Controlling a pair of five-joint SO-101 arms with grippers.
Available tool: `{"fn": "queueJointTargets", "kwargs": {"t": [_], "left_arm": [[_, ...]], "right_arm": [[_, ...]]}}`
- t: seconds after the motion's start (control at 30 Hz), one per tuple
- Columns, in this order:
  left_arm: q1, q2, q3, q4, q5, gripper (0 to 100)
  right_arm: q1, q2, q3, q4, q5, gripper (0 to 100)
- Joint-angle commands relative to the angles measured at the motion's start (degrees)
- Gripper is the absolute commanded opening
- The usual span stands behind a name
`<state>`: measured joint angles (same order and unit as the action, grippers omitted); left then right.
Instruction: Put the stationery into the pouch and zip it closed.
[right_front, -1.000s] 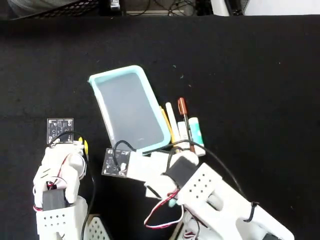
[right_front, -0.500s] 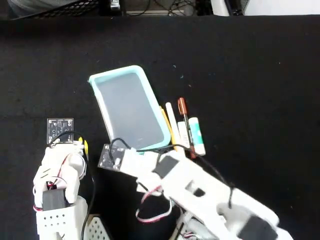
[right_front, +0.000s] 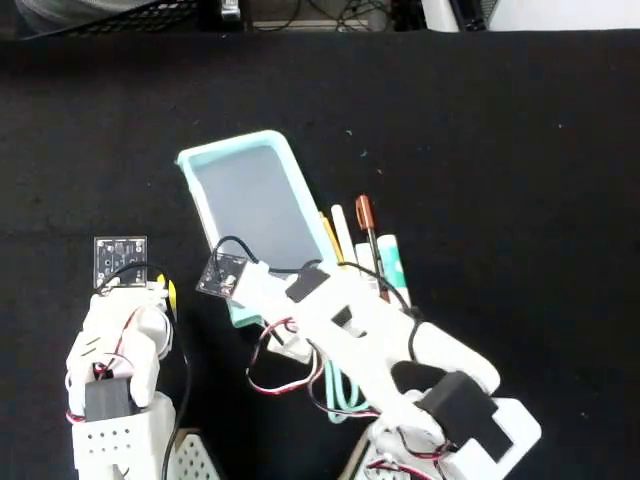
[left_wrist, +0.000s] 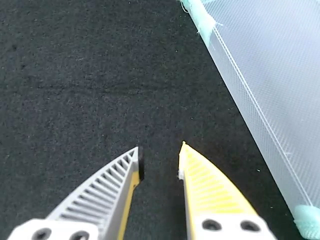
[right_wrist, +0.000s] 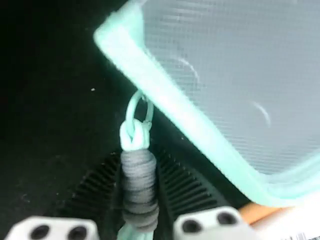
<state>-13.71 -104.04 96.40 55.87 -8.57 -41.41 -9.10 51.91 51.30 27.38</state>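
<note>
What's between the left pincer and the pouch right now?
Only bare black tabletop separates the left pincer from the pouch and its mesh side, as the left wrist view shows.

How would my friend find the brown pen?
Start at the mint-edged pouch in the middle of the black table. Stationery lies in a row along its long side. The brown pen sits between a white pen and a teal-and-white stick; its cap and far end are reddish brown.

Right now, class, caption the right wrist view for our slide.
Jaws closed on the zip pull cord at a corner of the mint-edged mesh pouch.
</note>
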Motion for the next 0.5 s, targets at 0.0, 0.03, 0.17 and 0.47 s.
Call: {"fn": "queueJointTargets", "kwargs": {"t": [0.0,0.03,0.17,0.47], "left_arm": [[0.13,-0.18,0.92,0.18,-0.44,14],[0.13,-0.18,0.92,0.18,-0.44,14],[0.13,-0.18,0.92,0.18,-0.44,14],[2.24,-0.09,-3.56,2.73,-5.80,15]], "right_arm": [[0.26,-4.09,-0.75,2.46,-0.53,1.2],[0.26,-5.93,-0.22,3.43,-0.53,1.2],[0.26,-16.48,2.59,4.84,-0.53,1.2],[0.35,-30.46,1.89,5.63,-0.35,1.2]]}}
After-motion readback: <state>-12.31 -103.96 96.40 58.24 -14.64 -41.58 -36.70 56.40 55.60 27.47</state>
